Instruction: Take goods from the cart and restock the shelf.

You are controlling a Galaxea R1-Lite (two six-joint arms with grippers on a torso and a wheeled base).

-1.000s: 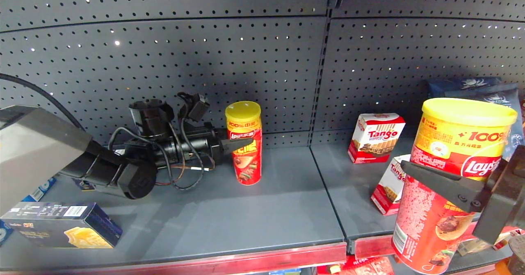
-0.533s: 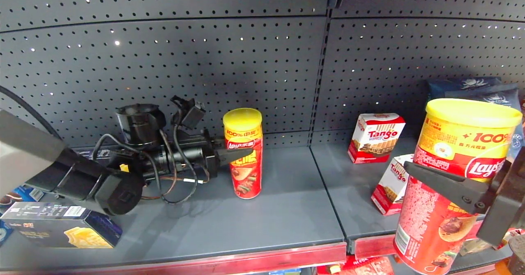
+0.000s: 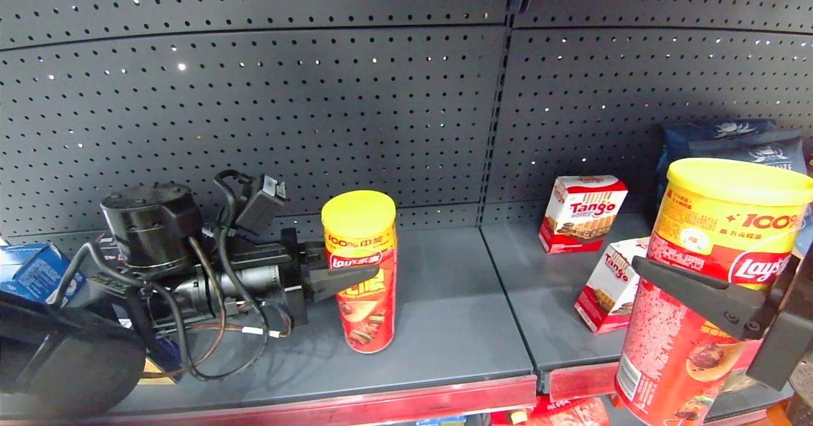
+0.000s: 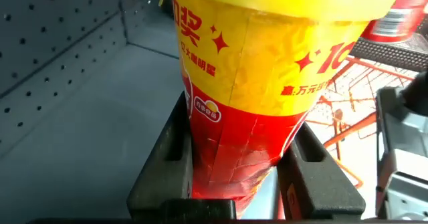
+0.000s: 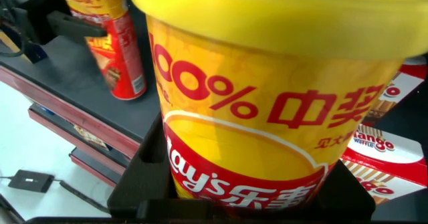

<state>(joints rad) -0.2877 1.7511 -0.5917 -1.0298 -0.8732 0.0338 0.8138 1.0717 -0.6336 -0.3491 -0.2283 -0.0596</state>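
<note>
Two chip cans are in hand over the grey shelf (image 3: pixel 444 324). The one that looks largest in the head view, at 4 o'clock, is the right chip can (image 3: pixel 718 223). The right claw (image 5: pixel 246 192) is clenched round its middle and holds it out past the shelf's red front lip (image 3: pixel 381 404). Over the last second it has barely drifted, so I judge it is waiting its turn. At 7 o'clock the left chip can (image 3: pixel 359 242) stands upright in the left claw (image 4: pixel 241 177), which is also clamped on it. This can has travelled from near the pegboard wall (image 3: pixel 317 96) to close behind the front lip. That looks like placing it at the front of the shelf, with the can still moving toward the lip and the release yet to come, though I cannot tell whether its base touches the deck. At 3 o'clock an upright wafer box (image 3: pixel 583 212) and a tilted wafer box (image 3: pixel 608 284) have not moved.
</note>
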